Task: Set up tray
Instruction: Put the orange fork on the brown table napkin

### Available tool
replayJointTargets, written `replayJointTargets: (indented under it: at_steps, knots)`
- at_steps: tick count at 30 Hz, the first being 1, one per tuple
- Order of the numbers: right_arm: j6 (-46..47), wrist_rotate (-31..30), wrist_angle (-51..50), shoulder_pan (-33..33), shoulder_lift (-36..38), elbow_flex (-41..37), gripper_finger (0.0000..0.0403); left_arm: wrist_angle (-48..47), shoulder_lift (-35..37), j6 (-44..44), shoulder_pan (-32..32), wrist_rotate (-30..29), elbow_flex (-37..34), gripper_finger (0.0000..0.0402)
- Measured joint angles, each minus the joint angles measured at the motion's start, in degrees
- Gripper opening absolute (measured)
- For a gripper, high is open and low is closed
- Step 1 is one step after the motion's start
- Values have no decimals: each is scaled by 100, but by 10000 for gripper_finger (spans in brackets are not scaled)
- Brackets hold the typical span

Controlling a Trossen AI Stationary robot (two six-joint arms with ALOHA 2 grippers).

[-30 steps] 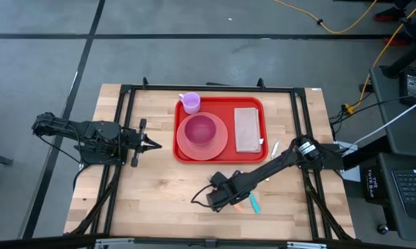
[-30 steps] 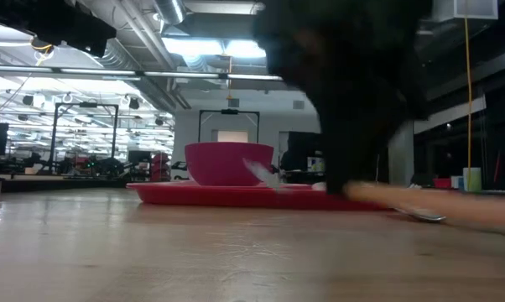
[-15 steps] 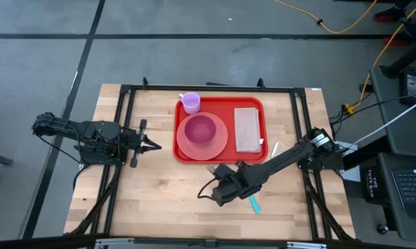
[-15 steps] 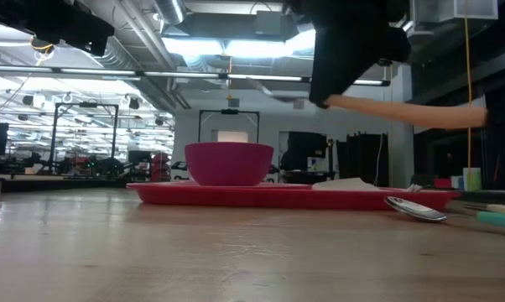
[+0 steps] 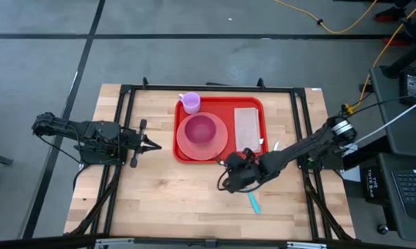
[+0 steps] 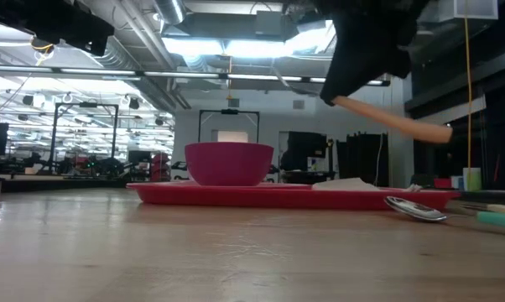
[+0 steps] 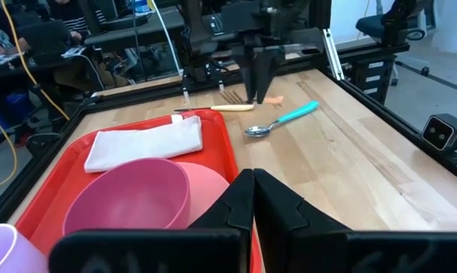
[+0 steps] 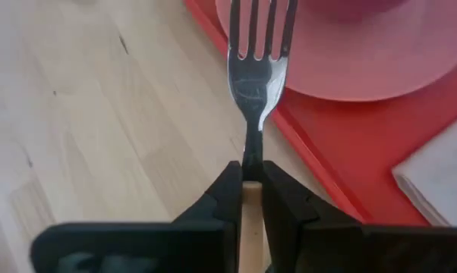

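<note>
A: Right gripper (image 8: 247, 199) clamped on the fork (image 8: 257, 68), hanging off the tray's six o'clock edge!

B: The tray (image 5: 255, 105) sits table-centre, toward twelve. Left gripper (image 5: 147, 144) waits at nine, fingers together. Delivery step, I'd say: next, set the fork down beside the napkin (image 5: 247, 129).

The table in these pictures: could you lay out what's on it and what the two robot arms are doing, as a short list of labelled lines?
tray: red tray on the wooden table
on tray: pink plate bearing a pink bowl; folded napkin
beside tray: purple cup at its far corner
on table: teal-handled spoon
right gripper: right gripper holds a fork by its handle, above the table at the tray's near edge
left gripper: left gripper waits, shut, left of the tray
</note>
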State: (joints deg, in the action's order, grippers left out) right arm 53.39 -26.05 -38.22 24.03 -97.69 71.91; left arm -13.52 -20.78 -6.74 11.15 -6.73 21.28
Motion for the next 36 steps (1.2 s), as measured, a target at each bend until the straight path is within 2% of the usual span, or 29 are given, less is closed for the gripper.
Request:
replayJointTargets:
  at_steps: [5,13,20,29,36]
  knots:
    - [-489,-210,1030,-168,514,-966,36,9,0,0,1,-14,0,6]
    - [-2404,-301,2356,-360,1191,-1965,36,-5,0,12,1,-111,0,1]
    - [-3037,-290,3916,-560,1521,-2974,36,-2,-38,-4,-1,-584,0,7]
    - [-3426,-240,4381,-750,1530,-2974,36,-9,-37,-4,1,-1489,-2,8]
    - [-4038,-109,4570,-959,1534,-2871,36,-7,-37,-2,1,-1518,-2,4]
